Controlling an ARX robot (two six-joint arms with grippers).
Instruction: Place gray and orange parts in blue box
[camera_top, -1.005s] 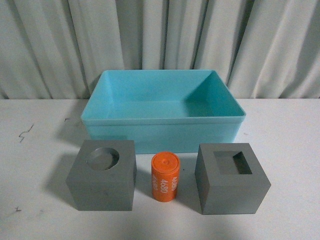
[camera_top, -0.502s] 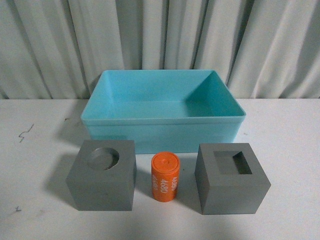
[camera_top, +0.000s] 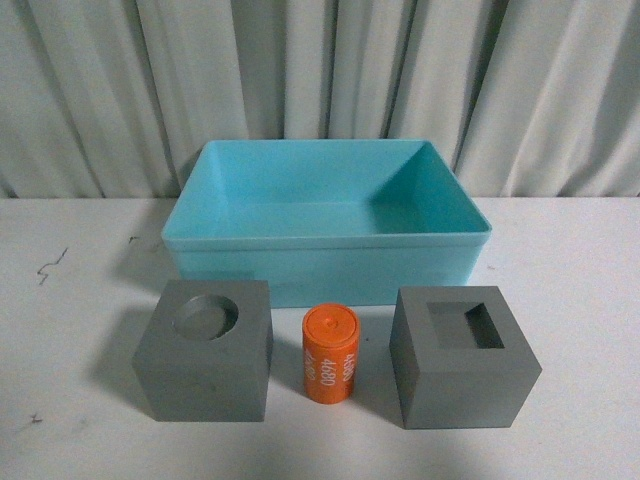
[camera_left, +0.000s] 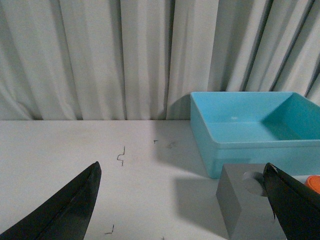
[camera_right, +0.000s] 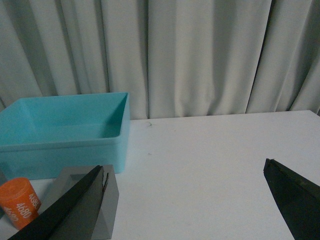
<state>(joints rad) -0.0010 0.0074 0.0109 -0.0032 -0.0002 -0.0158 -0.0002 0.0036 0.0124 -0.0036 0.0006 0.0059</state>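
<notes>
1. Round-recess cube (camera_top: 205, 350), cylinder (camera_top: 330, 355) and square-recess cube (camera_top: 462, 358) are sitting just before the box (camera_top: 320, 270).
2. Left gripper (camera_left: 182, 165) and right gripper (camera_right: 183, 164) are gaping wide, empty.
3. Cubes are looking rigid and matte, probably inviting grasps across opposite flat sides.

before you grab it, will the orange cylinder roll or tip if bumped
The orange cylinder stands on its flat end, so it probably won't roll now. It is taller than wide, so a high nudge may tip it, and then its round wall would likely roll. It looks rigid and smooth, possibly slippery.
</notes>
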